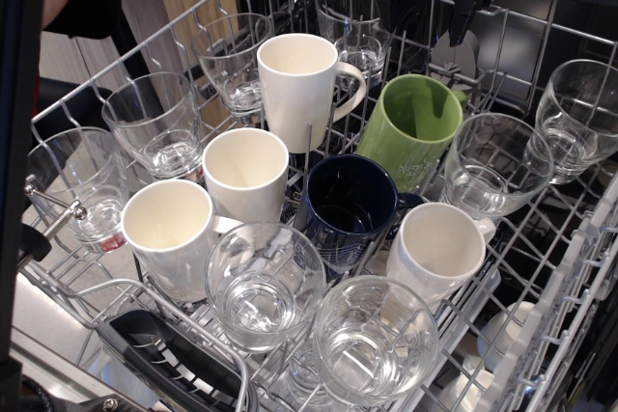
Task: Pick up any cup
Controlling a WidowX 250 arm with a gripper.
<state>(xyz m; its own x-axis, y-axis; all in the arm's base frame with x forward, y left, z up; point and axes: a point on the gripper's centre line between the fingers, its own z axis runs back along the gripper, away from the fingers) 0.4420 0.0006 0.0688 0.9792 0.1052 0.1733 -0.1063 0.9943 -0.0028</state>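
Note:
The cup is a light green ceramic mug (413, 130). It leans tilted in the wire dishwasher rack (565, 267), right of centre, mouth facing up and toward me, with small white lettering low on its side. Its handle pokes out at its upper right. My gripper (425, 24) is a dark shape at the top of the view, above and behind the green mug and apart from it. Its two fingers hang down spread apart with nothing between them. The upper part of the gripper is cut off by the frame edge.
Cream-white mugs (299, 84) (244, 171) (169, 224) (439, 248) and a dark navy mug (346, 205) crowd the rack beside the green mug. Several clear glasses (492, 166) (352, 21) (577, 118) (263, 282) ring them. A black plastic rack handle sits at the front left.

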